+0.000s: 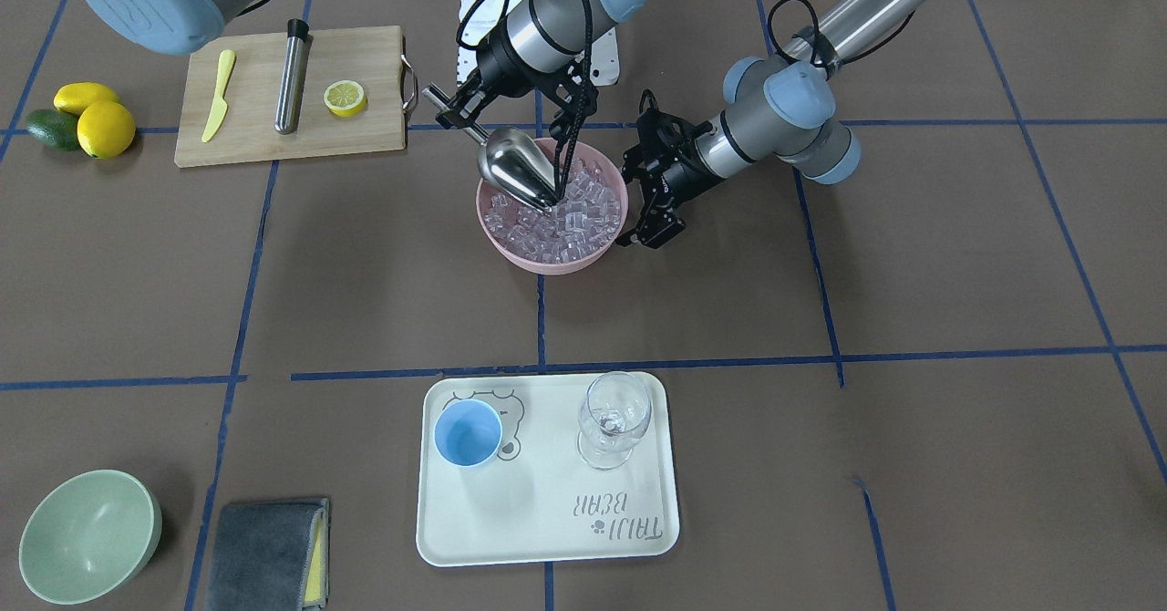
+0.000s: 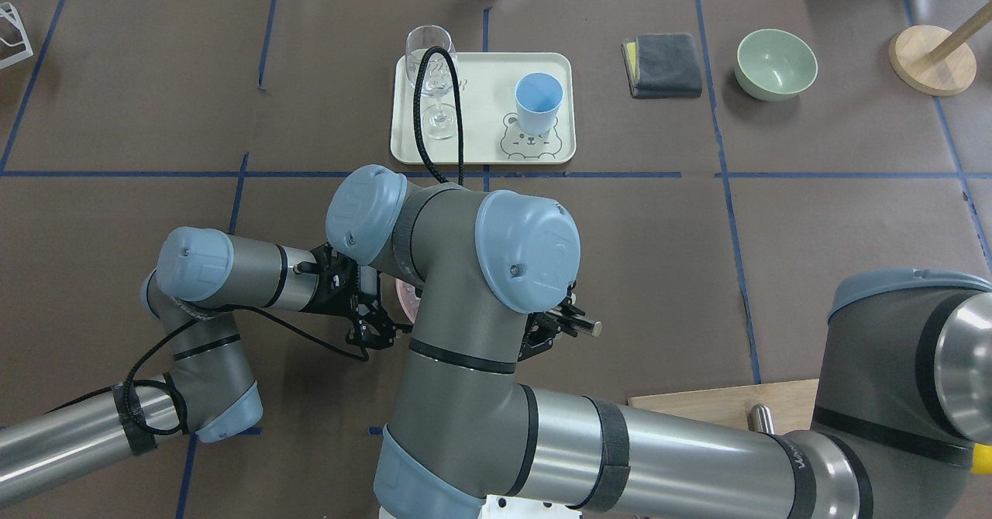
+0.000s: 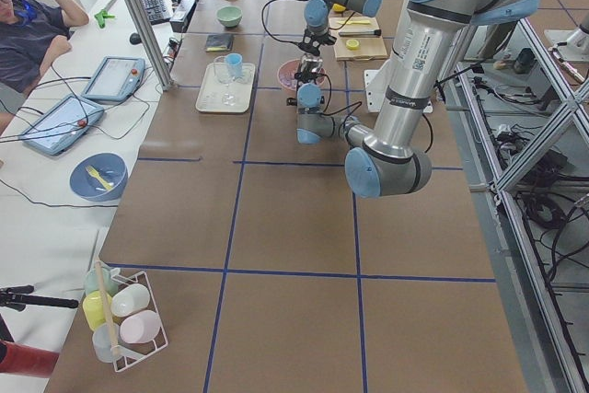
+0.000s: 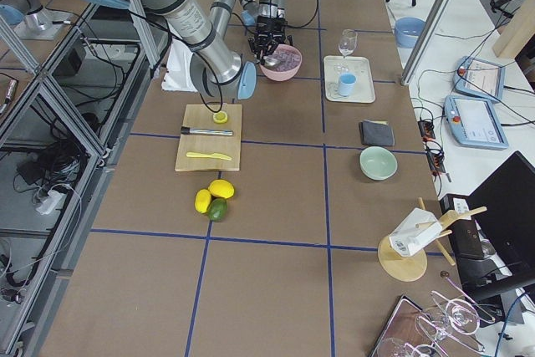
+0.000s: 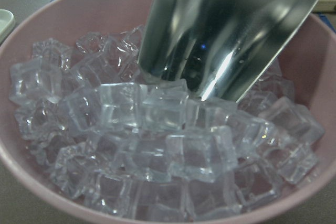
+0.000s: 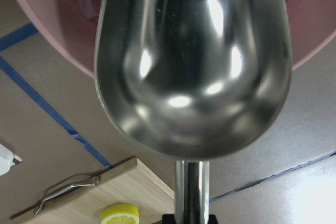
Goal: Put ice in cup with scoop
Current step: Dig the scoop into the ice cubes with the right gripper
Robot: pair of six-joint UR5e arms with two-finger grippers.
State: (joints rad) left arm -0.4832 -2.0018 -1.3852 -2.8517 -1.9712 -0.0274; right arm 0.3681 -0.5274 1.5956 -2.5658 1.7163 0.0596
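Right gripper [image 1: 459, 111] clamping scoop [image 1: 518, 171] handle, tip digging into ice [image 1: 570, 219] in pink bowl [image 1: 511, 248]. I'd drive deeper, then level before lifting. Left gripper [image 1: 640, 202] hanging open beside bowl. Cup [image 1: 468, 433] sitting on tray [image 1: 547, 533].

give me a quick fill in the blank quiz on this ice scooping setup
1. The scoop has its tip in the ice, which fills a ____ bowl.
2. The right pincer grips the scoop by its ____.
3. The cup on the tray, beside the glass, is light ____.

Missing words: pink; handle; blue
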